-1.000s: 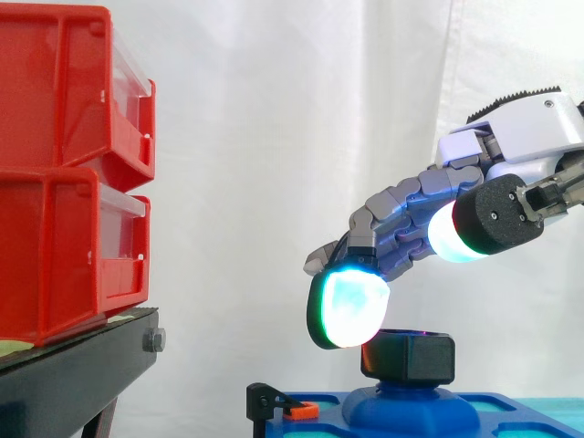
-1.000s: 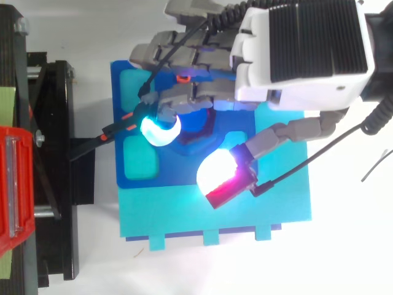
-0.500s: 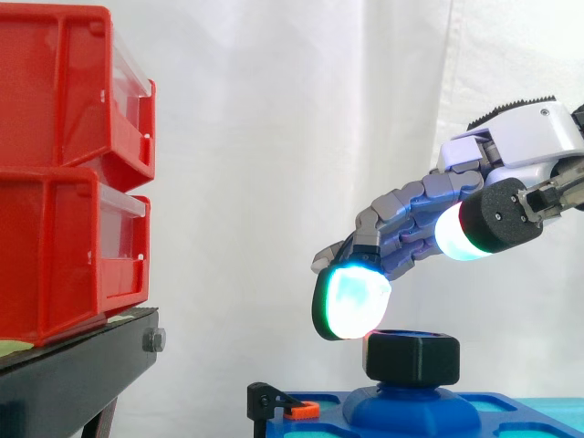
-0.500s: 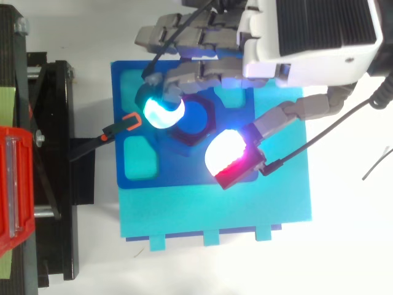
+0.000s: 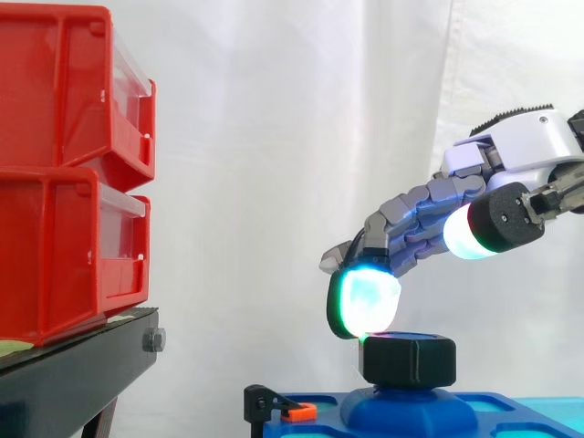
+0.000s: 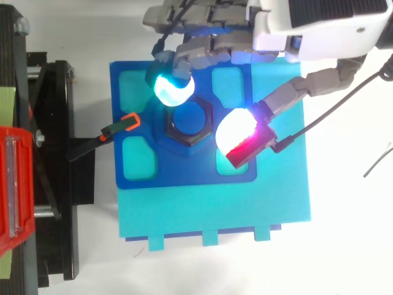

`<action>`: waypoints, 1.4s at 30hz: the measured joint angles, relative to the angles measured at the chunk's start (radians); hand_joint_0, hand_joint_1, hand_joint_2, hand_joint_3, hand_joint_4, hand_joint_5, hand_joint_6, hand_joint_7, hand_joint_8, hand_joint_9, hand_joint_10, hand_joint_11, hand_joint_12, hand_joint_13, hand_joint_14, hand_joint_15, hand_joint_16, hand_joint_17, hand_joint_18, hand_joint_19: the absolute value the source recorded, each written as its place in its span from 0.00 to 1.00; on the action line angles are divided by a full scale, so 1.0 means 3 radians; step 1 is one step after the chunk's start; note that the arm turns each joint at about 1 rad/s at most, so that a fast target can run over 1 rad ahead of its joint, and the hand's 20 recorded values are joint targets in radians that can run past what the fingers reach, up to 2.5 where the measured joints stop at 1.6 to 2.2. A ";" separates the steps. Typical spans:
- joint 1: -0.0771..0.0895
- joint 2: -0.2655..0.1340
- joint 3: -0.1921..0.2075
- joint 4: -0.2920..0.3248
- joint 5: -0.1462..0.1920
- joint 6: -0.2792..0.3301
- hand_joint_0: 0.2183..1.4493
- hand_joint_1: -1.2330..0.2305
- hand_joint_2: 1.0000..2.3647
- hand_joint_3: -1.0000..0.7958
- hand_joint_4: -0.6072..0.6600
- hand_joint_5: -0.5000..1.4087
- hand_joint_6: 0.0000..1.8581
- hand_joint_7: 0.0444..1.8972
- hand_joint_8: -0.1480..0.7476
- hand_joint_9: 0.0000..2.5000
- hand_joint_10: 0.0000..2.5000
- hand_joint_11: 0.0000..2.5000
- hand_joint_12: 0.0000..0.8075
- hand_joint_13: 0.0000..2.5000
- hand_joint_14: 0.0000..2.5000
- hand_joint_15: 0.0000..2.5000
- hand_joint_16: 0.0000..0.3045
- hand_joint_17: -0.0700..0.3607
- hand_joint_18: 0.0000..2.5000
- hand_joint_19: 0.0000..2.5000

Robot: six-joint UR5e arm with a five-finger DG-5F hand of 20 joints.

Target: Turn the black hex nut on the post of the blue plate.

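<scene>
The black hex nut (image 5: 408, 359) sits on the blue post (image 6: 189, 117) at the middle of the blue plate (image 6: 184, 173). My hand (image 5: 516, 151) hangs just above it, reaching in from the right with its fingers relaxed and spread. One glowing cyan fingertip (image 5: 363, 303) hovers at the nut's upper left edge, close to its top. In the top view that fingertip (image 6: 172, 88) lies beside the nut's (image 6: 174, 131) far corner, and the thumb pad (image 6: 236, 132) stands to the nut's right, apart from it. Nothing is held between them.
Two stacked red bins (image 5: 64, 164) rest on a black stand (image 5: 73, 374) at the left. A black clamp with an orange tip (image 6: 126, 123) grips the plate's left edge. The plate lies on a cyan base (image 6: 215, 212) with shallow pockets around the post.
The hand has drawn back from over the nut, leaving the nut and post uncovered in the top view. The thumb pad has swung out to the nut's right.
</scene>
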 measured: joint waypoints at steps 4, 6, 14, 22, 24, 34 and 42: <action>-0.0011 0.0001 0.0000 0.0020 -0.0016 -0.0003 0.20 0.63 0.00 0.28 0.59 0.14 0.27 0.47 0.39 0.03 0.00 0.00 0.43 0.00 0.00 0.01 0.19 0.47 0.00 0.04; -0.0012 0.0001 0.0000 0.0042 -0.0019 -0.0004 0.20 0.63 0.00 0.28 0.59 0.14 0.27 0.47 0.39 0.03 0.00 0.00 0.43 0.00 0.00 0.01 0.19 0.47 0.00 0.04; 0.0012 0.0002 0.0001 0.0236 -0.0012 0.0004 0.19 0.63 0.00 0.28 0.59 0.14 0.27 0.47 0.40 0.03 0.00 0.00 0.43 0.01 0.00 0.01 0.19 0.47 0.00 0.04; 0.0099 -0.0060 0.0010 0.0534 0.0109 0.0005 0.19 0.63 0.00 0.28 0.59 0.14 0.27 0.47 0.40 0.03 0.00 0.00 0.43 0.01 0.00 0.01 0.19 0.47 0.00 0.04; 0.0133 -0.0098 0.0027 0.0582 0.0171 0.0002 0.19 0.63 0.00 0.28 0.59 0.14 0.27 0.47 0.40 0.03 0.00 0.00 0.43 0.01 0.00 0.01 0.19 0.47 0.00 0.04; 0.0296 -0.0202 0.0061 0.0609 0.0372 -0.0072 0.19 0.64 0.00 0.28 0.59 0.14 0.27 0.47 0.40 0.03 0.00 0.00 0.43 0.00 0.00 0.01 0.19 0.47 0.00 0.04; 0.0379 -0.0201 0.0062 0.0465 0.0442 -0.0141 0.19 0.64 0.00 0.28 0.59 0.14 0.27 0.47 0.40 0.03 0.00 0.00 0.43 0.01 0.00 0.01 0.19 0.47 0.00 0.04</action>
